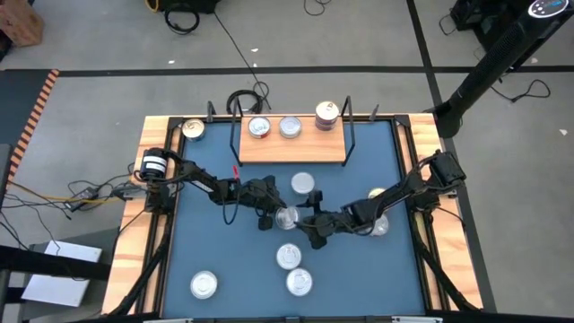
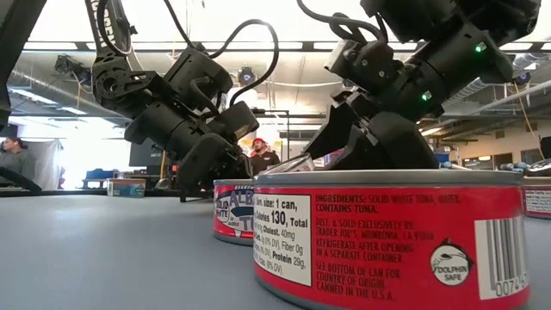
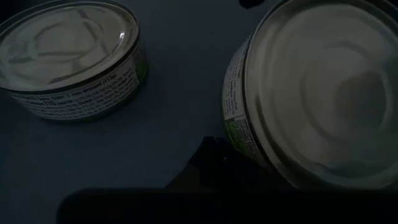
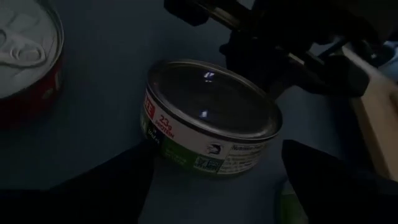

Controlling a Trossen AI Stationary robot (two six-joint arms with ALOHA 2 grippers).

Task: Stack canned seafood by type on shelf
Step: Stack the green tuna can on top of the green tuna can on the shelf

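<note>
A green-labelled can of seafood [image 4: 211,118] sits tipped between my two grippers at mid-table [image 1: 287,218]. My right gripper [image 4: 216,149] comes from the table's right, its fingers spread wide on either side of this can. My left gripper [image 1: 267,213] comes from the left, shut, with its tips [image 3: 214,165] at the can's side. The wooden shelf [image 1: 291,151] stands at the far edge with two single cans [image 1: 259,127] [image 1: 290,126] and a red-labelled stack [image 1: 327,117] on it. Several more cans rest flat on the blue table. My right gripper has the green-labelled can across its width, one finger [image 4: 124,174] at one side wall [image 4: 155,134] and the other [image 4: 311,174] at the opposite side. The fingers slant down from the table's right. The can sits tilted between them. My left gripper's shut fingertips lie at the can's side wall [image 3: 236,134], low down, slanting in from the left. Whether they touch it I cannot tell.
A red-labelled can [image 2: 387,232] stands near the front [image 1: 289,256], with others beside it [image 1: 299,282] [image 1: 204,285]. One can lies just before the shelf [image 1: 303,185], two lie under the right arm [image 1: 378,224], and one sits on the blue table top at far left [image 1: 193,130].
</note>
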